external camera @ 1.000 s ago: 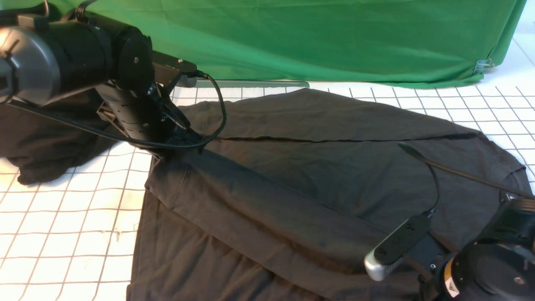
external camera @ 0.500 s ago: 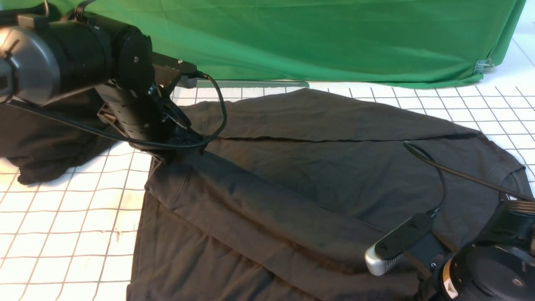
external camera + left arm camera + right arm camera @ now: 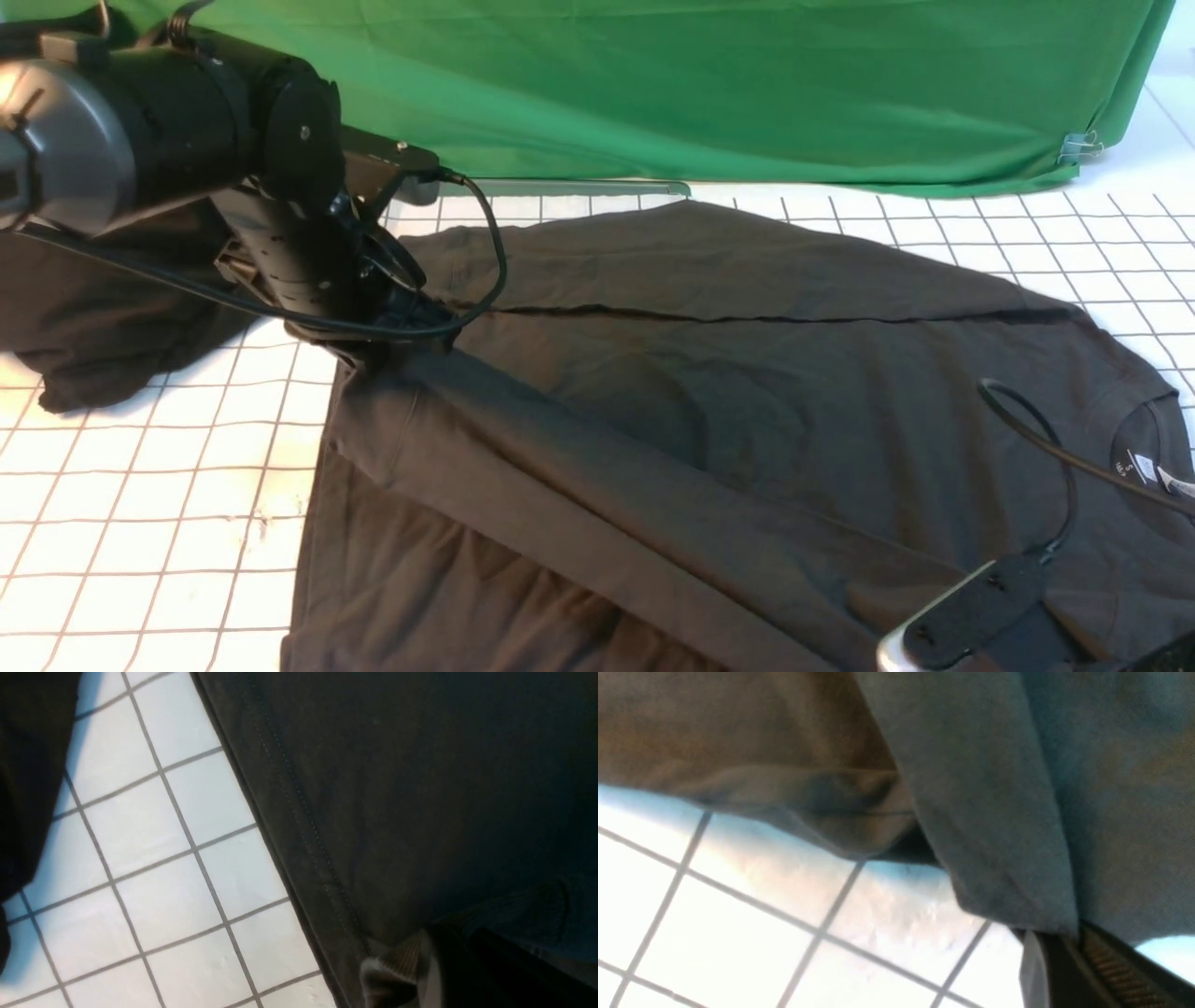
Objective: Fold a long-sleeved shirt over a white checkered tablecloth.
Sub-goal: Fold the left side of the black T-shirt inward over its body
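Right claw [image 3: 1064,963] withdrew (gripping shirt [image 3: 747,401]); heap [image 3: 84,345] leftward.

From the front you cannot see the right gripper [image 3: 1064,963], which lies past the bottom edge with only its camera mount [image 3: 980,611] showing; its wrist view cuts the fingers off at the corner, and the long-sleeved shirt [image 3: 747,420] there is a close blur; the left gripper [image 3: 427,973] hides behind the left arm [image 3: 280,233] in front, and the frame edge cuts it in its wrist view; the shirt's lower hem runs off frame; the neck label [image 3: 1125,465] is too small for you to read; the black cloth heap [image 3: 84,327] sits partly behind that arm.
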